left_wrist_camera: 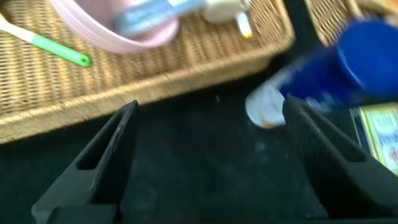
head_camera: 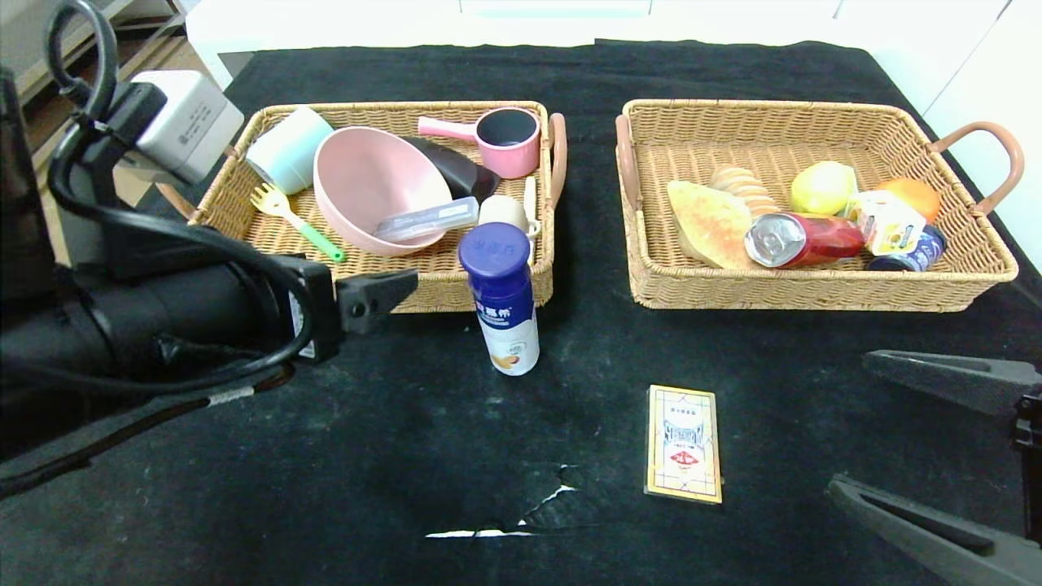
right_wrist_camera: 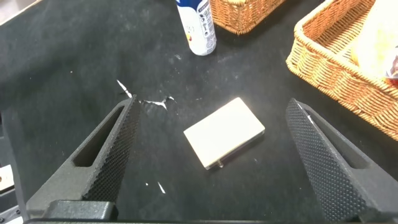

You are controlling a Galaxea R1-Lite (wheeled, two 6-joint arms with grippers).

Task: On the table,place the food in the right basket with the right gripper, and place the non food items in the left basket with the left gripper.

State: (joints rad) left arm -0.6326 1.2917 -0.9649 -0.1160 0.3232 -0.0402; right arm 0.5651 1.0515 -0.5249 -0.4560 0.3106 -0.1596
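Left wicker basket nearly filled, right one partly filled; blue-capped white bottle [head_camera: 505, 301] and yellow-bordered card box [head_camera: 684, 443] remain on the black counter [head_camera: 326, 456], both hands wide, empty.

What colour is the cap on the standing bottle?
Blue, on a white bottle; the head view shows it best.

The left gripper [left_wrist_camera: 208, 155] showed only 1 finger in the head view, the other hidden behind the arm. The right gripper [head_camera: 936, 456] was cut off by the head view's right edge. In the left wrist view the blue-capped bottle [left_wrist_camera: 348, 68] was blurred. The card box [left_wrist_camera: 380, 134] ran off that view's edge.
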